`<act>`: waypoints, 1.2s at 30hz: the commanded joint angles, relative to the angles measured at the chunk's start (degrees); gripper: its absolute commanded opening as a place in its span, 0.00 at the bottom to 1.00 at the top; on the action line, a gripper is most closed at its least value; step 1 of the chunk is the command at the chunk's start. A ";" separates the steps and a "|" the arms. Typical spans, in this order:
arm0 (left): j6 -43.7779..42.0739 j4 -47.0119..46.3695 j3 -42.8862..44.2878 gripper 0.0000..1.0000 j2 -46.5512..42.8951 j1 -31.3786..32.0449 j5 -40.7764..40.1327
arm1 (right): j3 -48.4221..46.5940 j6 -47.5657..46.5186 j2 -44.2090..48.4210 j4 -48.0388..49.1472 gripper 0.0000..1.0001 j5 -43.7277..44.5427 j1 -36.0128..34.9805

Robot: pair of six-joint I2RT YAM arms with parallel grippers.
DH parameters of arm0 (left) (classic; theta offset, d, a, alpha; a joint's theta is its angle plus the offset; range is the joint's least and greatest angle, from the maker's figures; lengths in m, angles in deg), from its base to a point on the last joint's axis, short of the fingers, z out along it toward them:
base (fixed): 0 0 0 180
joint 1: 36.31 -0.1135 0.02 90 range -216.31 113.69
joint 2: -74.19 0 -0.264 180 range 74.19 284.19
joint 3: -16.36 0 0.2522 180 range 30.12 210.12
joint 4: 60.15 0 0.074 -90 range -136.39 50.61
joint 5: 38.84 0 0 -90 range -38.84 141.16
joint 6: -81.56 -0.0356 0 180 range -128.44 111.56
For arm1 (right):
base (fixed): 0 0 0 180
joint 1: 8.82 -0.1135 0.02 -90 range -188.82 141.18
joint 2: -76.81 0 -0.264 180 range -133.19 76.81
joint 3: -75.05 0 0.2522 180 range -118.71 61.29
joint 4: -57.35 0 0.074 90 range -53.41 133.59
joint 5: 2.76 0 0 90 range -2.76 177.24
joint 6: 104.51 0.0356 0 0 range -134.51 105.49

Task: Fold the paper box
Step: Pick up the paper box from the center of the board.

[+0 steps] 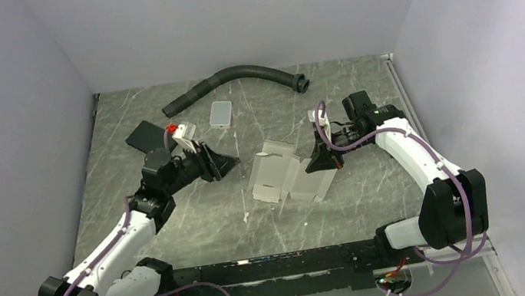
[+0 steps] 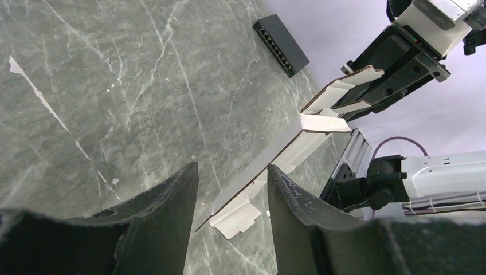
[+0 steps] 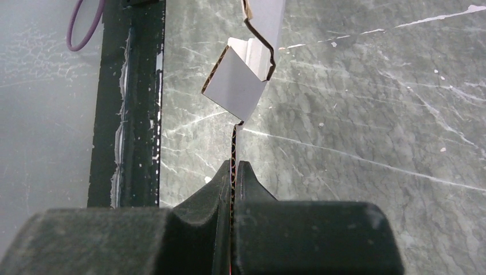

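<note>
The only container in view is the paper box (image 1: 283, 178), not closed up. It is held up over the middle of the table (image 1: 178, 229), between the two arms. The right gripper (image 3: 233, 167) is clenched on one thin edge of it, the cardboard pinched flat between the pads. The left gripper (image 2: 232, 169) is released just beside the box's other end, jaws apart; whether a flap reaches in between its tips is hard to judge. Farther back, well apart from the box, lie a black hose (image 1: 234, 77), a light grey tile (image 1: 221, 113) and a black pad (image 1: 144, 137). The box is a white creased sheet with brown cut edges, one tabbed flap folded up and a long panel tilted.
</note>
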 commanded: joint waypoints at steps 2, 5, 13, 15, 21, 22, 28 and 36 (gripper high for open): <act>-1.16 -6.95 -0.57 0.50 2.90 -0.03 4.36 | -2.24 0.53 -0.41 1.69 0.00 -0.51 -0.22; -0.24 -11.74 -1.36 0.49 5.48 0.03 7.10 | -2.19 1.18 -0.71 2.15 0.00 -0.27 -0.29; -1.51 -16.02 -2.52 0.53 7.36 2.77 9.44 | -2.00 5.56 -2.05 5.30 0.00 1.69 -0.34; -2.67 -14.95 -2.29 0.54 7.52 4.08 8.32 | -2.29 5.35 -2.46 4.79 0.00 1.57 -0.35; -8.37 -7.31 -1.48 0.54 8.25 8.39 -1.85 | -2.29 5.42 -2.61 4.66 0.00 1.38 -0.35; -9.26 -6.34 -0.38 0.55 8.16 9.05 -3.90 | -2.32 5.43 -2.70 4.62 0.00 1.38 -0.33; -12.85 -5.61 -0.07 0.55 8.11 11.35 -10.65 | -2.66 5.00 -3.20 3.95 0.00 1.21 -0.42; -14.99 -9.88 0.83 0.56 11.68 12.00 -10.04 | -2.77 4.89 -3.49 3.65 0.00 1.13 -0.68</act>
